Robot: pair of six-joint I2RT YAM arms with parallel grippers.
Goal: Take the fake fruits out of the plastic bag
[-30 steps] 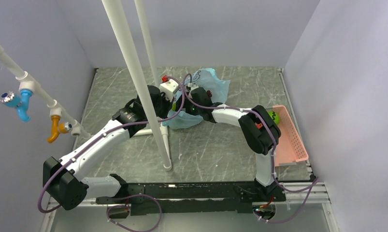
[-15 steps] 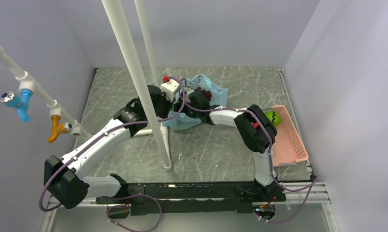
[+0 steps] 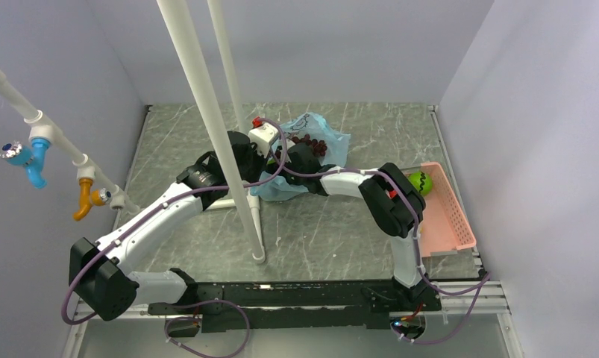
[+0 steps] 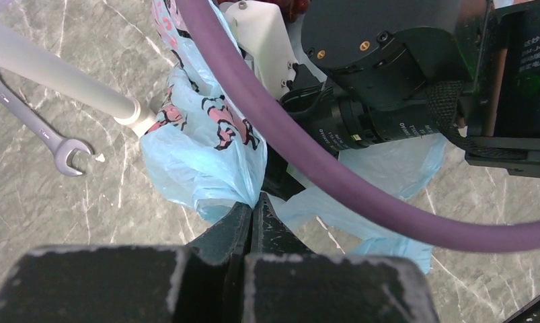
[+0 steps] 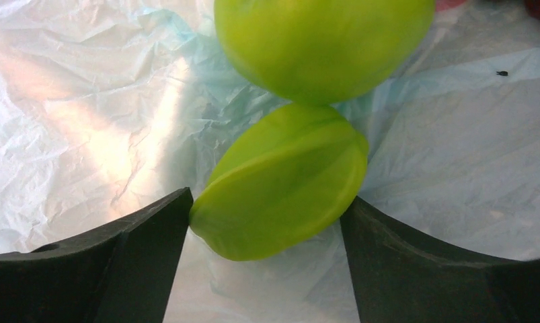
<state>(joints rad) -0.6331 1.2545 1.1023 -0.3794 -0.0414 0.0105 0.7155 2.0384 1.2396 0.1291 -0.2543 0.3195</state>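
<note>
Left arm stretches long and low toward the bag (image 3: 332,139), wrist at its near-left edge. The left gripper (image 4: 252,205) is pinched tight, no gap between the fingers, with a fold of bag film caught in the tips. Right arm is folded at the elbow right of the bag, forearm running flat into its mouth. Inside the bag, the right gripper (image 5: 270,208) is spread wide around a ridged fruit (image 5: 280,195), both fingers touching its sides. This fruit is glossy yellow-green plastic, lobed. A round fruit (image 5: 321,40), smooth and green, touches it from beyond. Bag film is thin, crinkled, pale blue with pink-and-black print. Grapes (image 3: 309,142), a dark knobbly cluster, lie at the bag's top. A steel wrench (image 4: 48,131) lies left of the bag on veined grey stone.
</note>
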